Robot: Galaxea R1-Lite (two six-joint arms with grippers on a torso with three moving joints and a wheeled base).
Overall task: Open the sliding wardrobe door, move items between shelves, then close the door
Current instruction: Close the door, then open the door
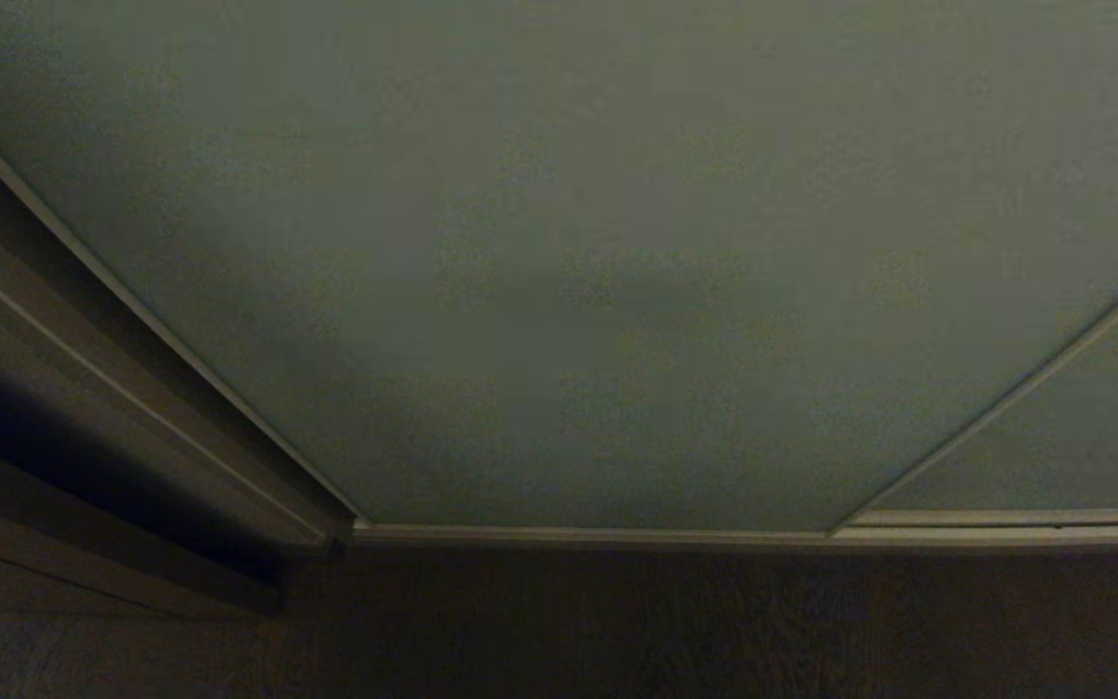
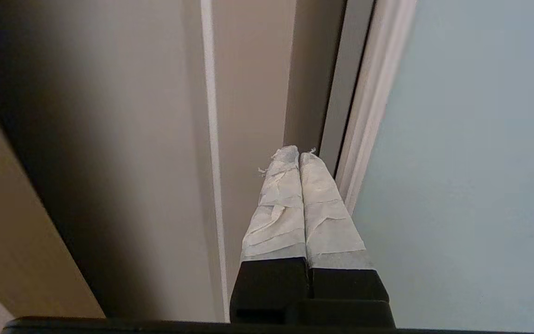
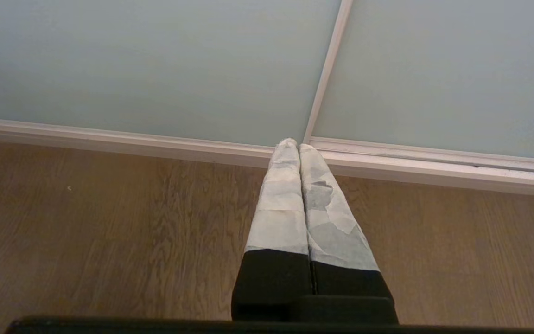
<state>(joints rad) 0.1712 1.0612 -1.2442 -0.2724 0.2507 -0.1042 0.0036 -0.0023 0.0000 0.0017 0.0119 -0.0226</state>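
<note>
You are facing the sliding wardrobe door (image 1: 559,252), which fills most of the head view as a closed, matte pale grey-green panel with a slim cream frame. Its bottom rail (image 1: 598,533) meets the wooden floor (image 1: 675,621) directly below the panel. To the right of the door, a thin vertical frame strip (image 1: 1015,388) separates it from a second panel (image 1: 1083,427) of the same colour. To the left of the door, brown wooden trim (image 1: 64,388) runs alongside its edge, with a dark shadowed recess beside it. Neither arm appears in the head view.

Your left tool (image 2: 299,155) sits just beside the door's left frame edge (image 2: 373,106), in front of the brown trim (image 2: 248,93); its 2 tape-wrapped fingers (image 2: 278,204) are pressed together and hold nothing. You cannot tell from this view whether the tips touch the frame.

Your right tool (image 3: 298,144) hangs low over the floor (image 3: 109,222) in front of the door's bottom rail (image 3: 155,141), pointing at the spot where the vertical strip (image 3: 329,65) meets that rail. Its 2 taped fingers (image 3: 281,204) are also pressed together, with nothing between them.
</note>
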